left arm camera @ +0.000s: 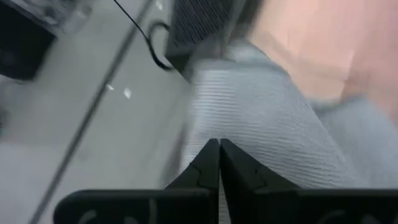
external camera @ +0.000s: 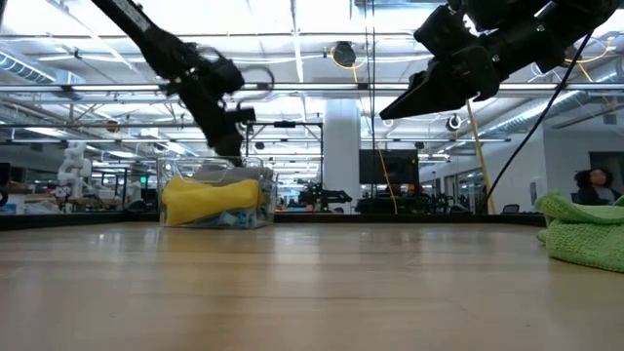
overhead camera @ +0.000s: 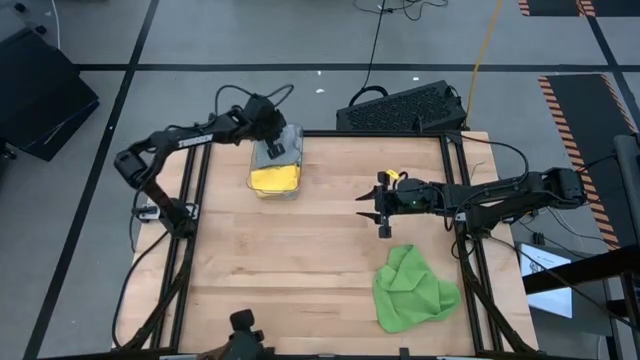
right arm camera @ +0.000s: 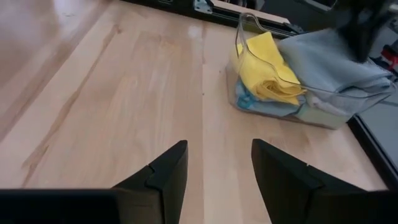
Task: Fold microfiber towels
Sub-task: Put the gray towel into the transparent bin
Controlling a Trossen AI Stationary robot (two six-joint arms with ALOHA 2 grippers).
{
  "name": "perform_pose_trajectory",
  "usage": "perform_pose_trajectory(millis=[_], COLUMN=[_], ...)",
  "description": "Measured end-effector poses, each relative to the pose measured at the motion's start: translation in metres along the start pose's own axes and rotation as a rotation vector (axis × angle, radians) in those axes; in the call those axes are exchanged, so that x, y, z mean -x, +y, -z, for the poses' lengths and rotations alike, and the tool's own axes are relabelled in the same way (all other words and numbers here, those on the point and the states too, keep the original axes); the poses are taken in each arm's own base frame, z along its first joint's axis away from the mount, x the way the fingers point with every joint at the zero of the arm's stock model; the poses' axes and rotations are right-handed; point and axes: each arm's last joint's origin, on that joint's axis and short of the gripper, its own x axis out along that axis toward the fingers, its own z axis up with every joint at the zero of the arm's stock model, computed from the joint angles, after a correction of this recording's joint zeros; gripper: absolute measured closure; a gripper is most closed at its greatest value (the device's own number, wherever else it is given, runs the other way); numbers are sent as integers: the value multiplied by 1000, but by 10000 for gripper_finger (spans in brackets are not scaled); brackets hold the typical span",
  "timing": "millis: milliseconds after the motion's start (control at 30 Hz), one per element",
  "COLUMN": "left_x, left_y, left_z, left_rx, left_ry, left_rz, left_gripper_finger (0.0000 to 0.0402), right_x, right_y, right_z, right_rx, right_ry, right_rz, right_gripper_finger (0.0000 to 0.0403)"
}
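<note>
Over at the far left corner of the light wooden table (overhead camera: pixel 290 260), seen from above, the left gripper (overhead camera: pixel 272 150) sits right at the clear plastic bin (overhead camera: pixel 276 172), shut over a soft grey microfiber towel (overhead camera: pixel 277 146) draped over the bin's far end. A yellow towel (overhead camera: pixel 274 178) fills the near half. The right gripper (overhead camera: pixel 381 207) hangs mid-table with fingers apart and nothing in them, and a crumpled bright green microfiber towel (overhead camera: pixel 412 288) lies near the right front edge. So I'd call this the pick-up step: no grab made, cloth not lifted out yet. Next it needs a grip and a clean pull up and over the bin wall without dragging the yellow one along, then a flat spread on open wood.

Low view: left gripper (external camera: pixel 230 136) dips into the bin (external camera: pixel 216 200), the yellow towel (external camera: pixel 210 198) bulges against the wall, and the green one (external camera: pixel 585 230) gets cut off by the frame edge. The grey cloth is hard to pick out here.

Left wrist view: closed fingertips (left arm camera: pixel 219 163) over ribbed grey fabric (left arm camera: pixel 249 118), pretty blurry, no cloth caught.

Right wrist view: open fingers (right arm camera: pixel 166 169), bin (right arm camera: pixel 292 93) ahead, yellow towel (right arm camera: pixel 268 76) over something light blue (right arm camera: pixel 264 106), grey towel (right arm camera: pixel 329 65) on top. What else is buried underneath, no idea.
</note>
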Motion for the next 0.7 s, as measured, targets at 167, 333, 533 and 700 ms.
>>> perform_pose_trajectory(millis=[167, 333, 533, 700], left_x=[38, 64, 46, 24], left_y=[3, -6, -16, -13], left_z=[-13, -12, 11, 32], left_rx=[12, 90, 145, 175], left_ry=[-44, -7, 47, 25], left_rz=[-46, -6, -35, -60], left_gripper_finger=[387, 387, 387, 387], right_x=[0, 0, 0, 0], right_y=[0, 0, 0, 0], right_z=[0, 1, 1, 1], right_rx=[-25, -27, 1, 2], right_ry=[1, 11, 12, 11], right_rz=[0, -3, -4, -3], right_gripper_finger=[234, 234, 234, 234])
